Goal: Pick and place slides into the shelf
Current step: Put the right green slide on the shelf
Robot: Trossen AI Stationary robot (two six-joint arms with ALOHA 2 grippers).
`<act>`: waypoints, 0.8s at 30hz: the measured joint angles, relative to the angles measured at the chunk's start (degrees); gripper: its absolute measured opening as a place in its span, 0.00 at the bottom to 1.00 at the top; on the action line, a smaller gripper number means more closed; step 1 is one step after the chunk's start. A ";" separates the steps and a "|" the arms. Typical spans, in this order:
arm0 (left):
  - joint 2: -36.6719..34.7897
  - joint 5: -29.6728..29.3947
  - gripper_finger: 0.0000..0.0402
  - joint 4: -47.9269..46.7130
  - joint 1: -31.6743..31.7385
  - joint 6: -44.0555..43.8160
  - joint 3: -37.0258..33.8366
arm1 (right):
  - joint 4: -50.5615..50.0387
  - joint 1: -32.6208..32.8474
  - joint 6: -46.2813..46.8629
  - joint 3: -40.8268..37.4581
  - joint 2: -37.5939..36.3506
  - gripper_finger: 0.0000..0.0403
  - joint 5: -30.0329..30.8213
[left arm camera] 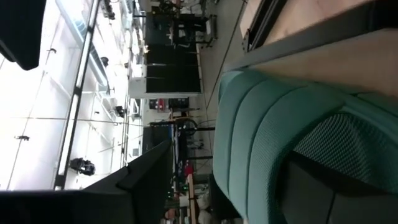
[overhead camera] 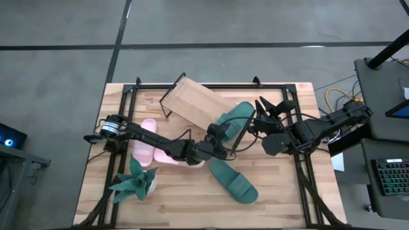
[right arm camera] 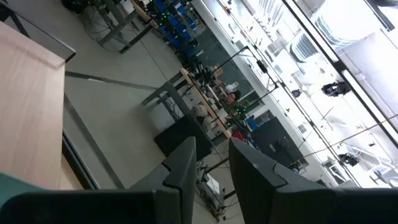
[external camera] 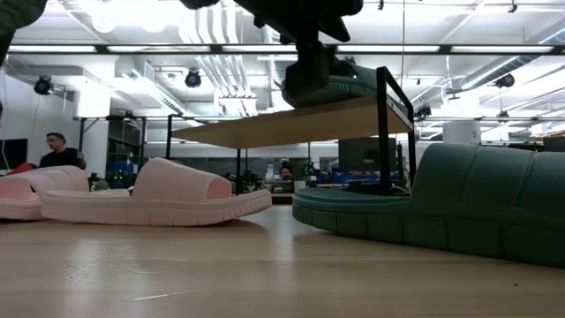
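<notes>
Starting at the left of the high view, the toy plant (overhead camera: 135,180) stands near the desk (overhead camera: 185,204) edge, with two pink slides (overhead camera: 148,144) just beyond it. The left tool (overhead camera: 216,135) reaches across to the centre and appears to pinch the strap end of a green slide (overhead camera: 235,120), which lies half on the corner of the shelf (overhead camera: 195,102); the low view shows that slide up on the board. The second green slide (overhead camera: 233,180) lies flat on the desk, nearer the front. Further right, the right tool (overhead camera: 265,110) hovers beside the heel of the raised slide, fingers nearly pressed together, holding nothing. Placing is under way, I judge: next, push this slide fully onto the board, then let go.
</notes>
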 joint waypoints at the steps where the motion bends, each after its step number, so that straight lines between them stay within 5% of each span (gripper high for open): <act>1: -0.61 0.11 0.58 -1.18 0.02 -0.49 0.07 | 0.01 0.00 -0.01 0.00 0.00 0.21 0.02; 9: -3.85 7.78 0.58 -7.59 0.09 -6.88 -0.01 | -0.01 0.00 0.01 -0.11 0.00 0.19 -0.02; 24: -3.88 5.31 0.58 -8.99 0.33 -9.19 -0.12 | 0.00 -0.24 1.37 -0.42 0.02 0.18 -0.01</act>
